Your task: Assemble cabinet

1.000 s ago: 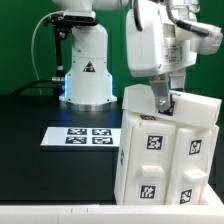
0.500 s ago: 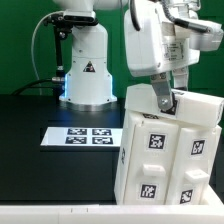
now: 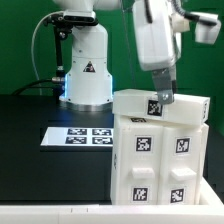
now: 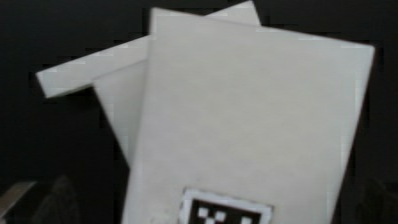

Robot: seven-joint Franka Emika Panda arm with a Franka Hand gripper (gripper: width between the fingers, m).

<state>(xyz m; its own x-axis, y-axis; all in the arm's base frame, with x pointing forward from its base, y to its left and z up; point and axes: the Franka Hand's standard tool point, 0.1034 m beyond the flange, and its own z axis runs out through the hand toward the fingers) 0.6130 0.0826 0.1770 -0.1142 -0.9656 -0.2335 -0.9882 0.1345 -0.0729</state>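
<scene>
The cabinet (image 3: 160,165), a large white box with several tagged drawer fronts, stands upright on the black table at the exterior view's right. My gripper (image 3: 160,98) comes down from above onto its top edge, and its fingers are open at the top wall beside a tag. In the wrist view the cabinet's white panel (image 4: 249,110) fills most of the picture, and one tag (image 4: 228,208) lies right at the jaws. The fingertips themselves are dark and mostly hidden.
The marker board (image 3: 78,136) lies flat on the table to the exterior view's left of the cabinet. The arm's white base (image 3: 86,70) stands behind it with cables at its side. A green wall is at the back.
The cabinet has moved toward the exterior view's left and turned from tilted to upright, and the gripper has opened.
</scene>
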